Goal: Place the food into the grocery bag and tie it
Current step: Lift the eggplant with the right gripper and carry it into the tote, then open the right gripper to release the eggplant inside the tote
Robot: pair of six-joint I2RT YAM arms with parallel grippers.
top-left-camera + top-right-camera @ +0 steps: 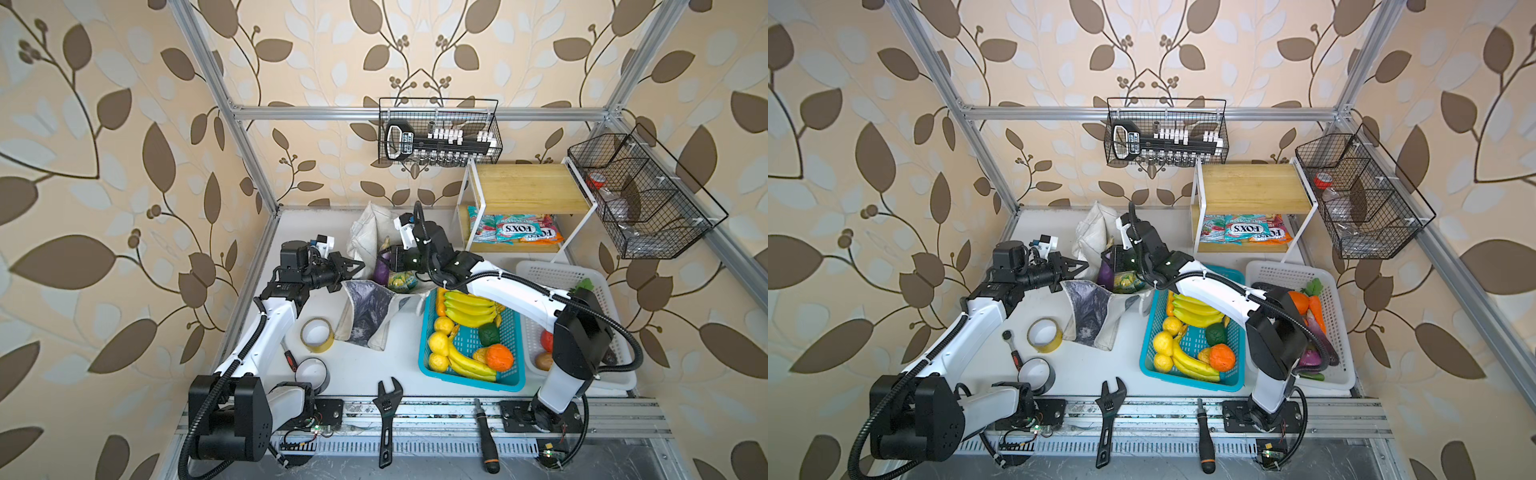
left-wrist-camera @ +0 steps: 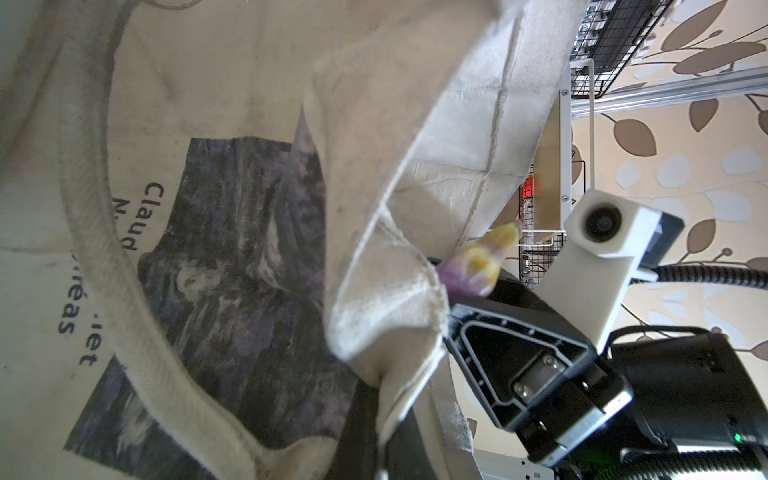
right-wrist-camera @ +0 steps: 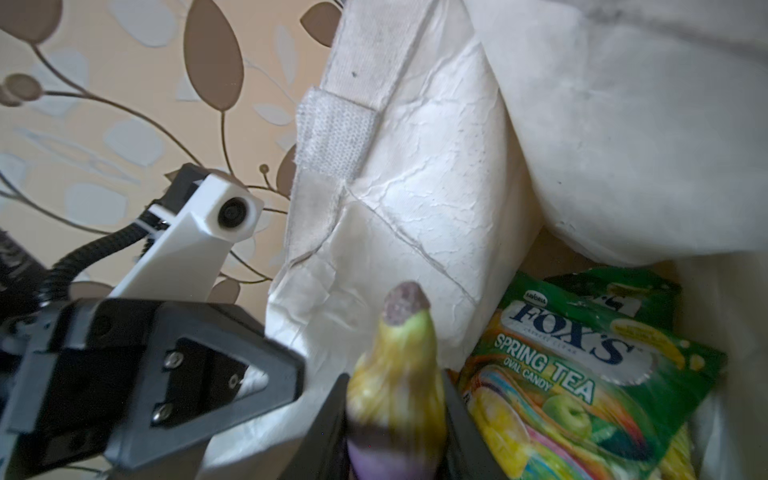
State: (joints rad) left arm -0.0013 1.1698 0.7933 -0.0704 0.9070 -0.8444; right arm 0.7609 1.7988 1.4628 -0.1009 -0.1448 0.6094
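The grocery bag (image 1: 365,316) (image 1: 1088,316) is an off-white tote with a dark printed panel, slumped at the table's middle with its mouth open. My left gripper (image 1: 359,266) (image 1: 1086,264) (image 2: 384,432) is shut on the bag's rim (image 2: 395,332) and holds it up. My right gripper (image 1: 384,262) (image 3: 395,399) hangs over the open mouth, shut on a purple toy eggplant (image 1: 380,270) (image 1: 1105,272) (image 3: 399,374) with a yellow-green stem. Green snack packets (image 1: 401,280) (image 1: 1127,281) (image 3: 582,374) lie inside the bag beside the eggplant.
A blue basket (image 1: 511,374) of bananas, lemons and an orange stands right of the bag, with a white basket (image 1: 552,274) to its right. Two tape rolls (image 1: 316,334), a wrench (image 1: 388,415) and a screwdriver (image 1: 484,432) lie in front. A wooden shelf (image 1: 523,187) holds candy packets.
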